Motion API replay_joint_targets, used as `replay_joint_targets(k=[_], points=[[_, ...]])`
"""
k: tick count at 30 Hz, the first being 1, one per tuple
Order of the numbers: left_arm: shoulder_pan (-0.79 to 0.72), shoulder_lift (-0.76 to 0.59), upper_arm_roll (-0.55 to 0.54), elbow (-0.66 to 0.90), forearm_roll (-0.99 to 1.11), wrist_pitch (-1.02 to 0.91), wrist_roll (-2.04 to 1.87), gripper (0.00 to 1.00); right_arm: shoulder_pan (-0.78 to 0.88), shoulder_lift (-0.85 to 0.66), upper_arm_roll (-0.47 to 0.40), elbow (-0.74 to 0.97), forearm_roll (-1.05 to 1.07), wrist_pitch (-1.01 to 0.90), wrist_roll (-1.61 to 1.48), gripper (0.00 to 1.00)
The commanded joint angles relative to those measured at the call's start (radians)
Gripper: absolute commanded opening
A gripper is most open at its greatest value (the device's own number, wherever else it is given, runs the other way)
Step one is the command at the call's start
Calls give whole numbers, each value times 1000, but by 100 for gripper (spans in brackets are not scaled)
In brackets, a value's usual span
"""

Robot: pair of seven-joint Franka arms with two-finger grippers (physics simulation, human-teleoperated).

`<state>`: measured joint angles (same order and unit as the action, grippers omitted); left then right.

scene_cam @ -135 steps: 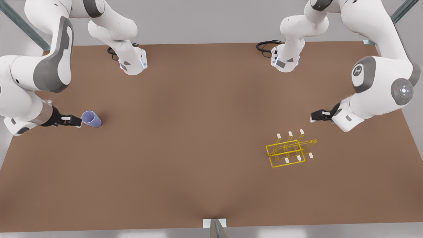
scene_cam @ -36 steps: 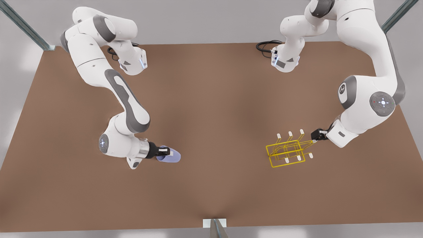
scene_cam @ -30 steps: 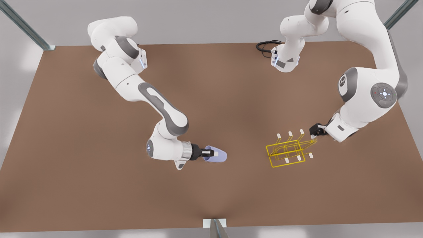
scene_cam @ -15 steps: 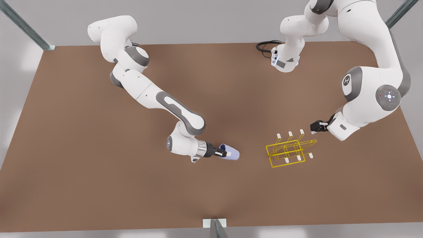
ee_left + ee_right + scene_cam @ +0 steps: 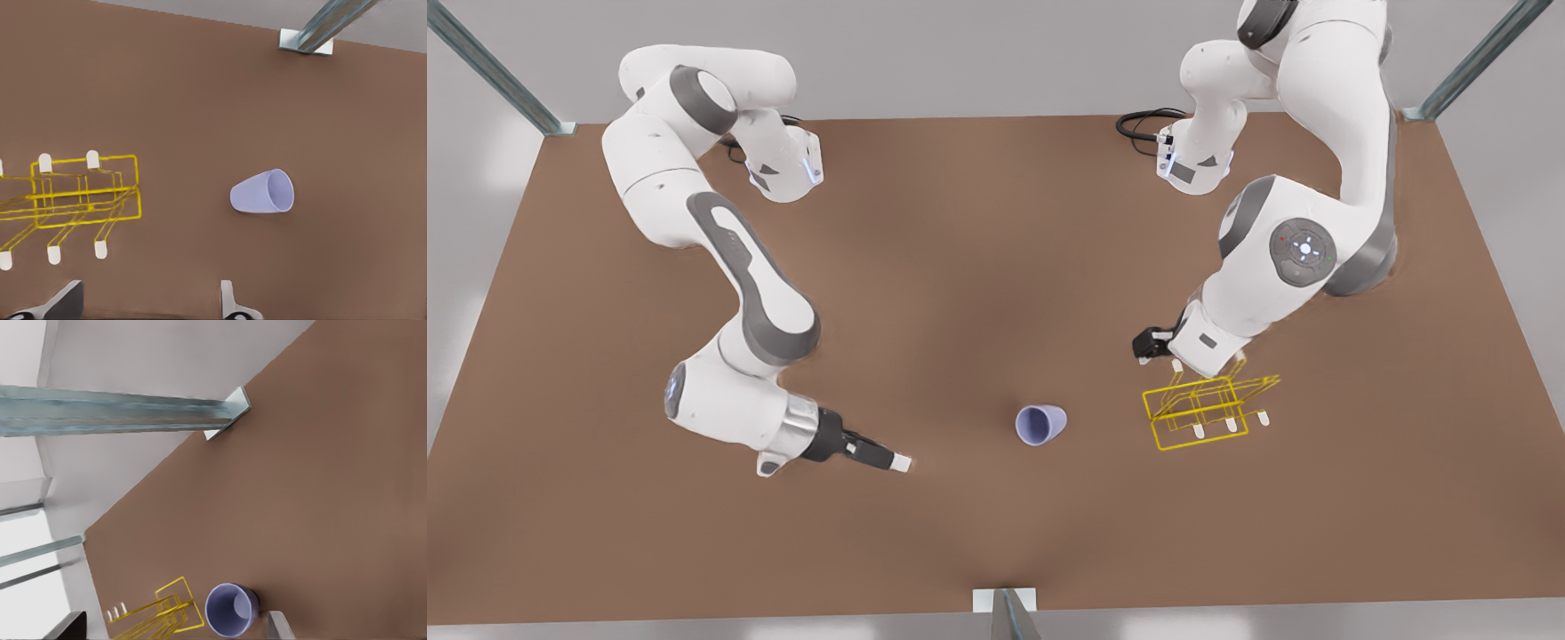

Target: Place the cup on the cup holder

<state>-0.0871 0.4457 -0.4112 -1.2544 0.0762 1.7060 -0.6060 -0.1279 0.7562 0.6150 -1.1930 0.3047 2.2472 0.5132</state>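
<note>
The pale lavender cup (image 5: 1040,424) lies on its side on the brown table, free of both grippers, just to the front view's left of the yellow wire cup holder (image 5: 1200,404). My right gripper (image 5: 896,462) is open and hovers low, well to the front view's left of the cup; its wrist view looks into the cup's mouth (image 5: 231,608) with the cup holder (image 5: 160,613) beyond. My left gripper (image 5: 1145,345) is open beside the holder's far corner; from its wrist the cup (image 5: 261,192) and the cup holder (image 5: 80,194) lie side by side, apart.
Both arm bases (image 5: 783,169) (image 5: 1196,164) stand along the table's far edge, with a black cable (image 5: 1143,124) by one. A metal bracket (image 5: 1005,600) sits at the near edge, and slanted metal posts (image 5: 489,67) rise at the far corners.
My right gripper let go of the cup and drew back toward the front view's left; the cup now rests on the table. My left gripper swung from the holder's right end to its far-left corner.
</note>
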Motion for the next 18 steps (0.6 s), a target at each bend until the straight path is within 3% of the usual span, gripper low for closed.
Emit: replay_joint_targets(k=[1, 5, 8, 11, 12, 13, 16, 18], points=[[-45, 25, -5, 12, 99, 43, -1676, 100, -70, -118, 0, 3, -311, -425, 188, 100], [-86, 59, 0, 3, 152, 30, -1789, 100, -246, -382, 0, 3, -467, -781, -217, 100], [-86, 68, -1, 3, 154, 30, -1798, 100, -314, -557, 0, -204, -486, -782, -352, 100], [-88, 76, -1, 3, 154, 32, -1841, 100, -345, -606, -20, -230, -484, -784, -398, 100], [-92, 84, 0, 3, 152, 35, -1897, 100, -101, -644, -303, -257, -466, -782, -452, 100], [-94, 84, -1, 3, 151, 41, -1997, 100, 68, -683, -532, -319, -363, -733, -516, 100], [-100, 108, 0, 13, 154, 101, -2274, 100, 102, -695, -538, -352, -401, -719, -547, 100], [-140, 195, 3, 91, 286, 173, -2465, 100, 108, -692, -538, -350, -409, -719, -549, 100]])
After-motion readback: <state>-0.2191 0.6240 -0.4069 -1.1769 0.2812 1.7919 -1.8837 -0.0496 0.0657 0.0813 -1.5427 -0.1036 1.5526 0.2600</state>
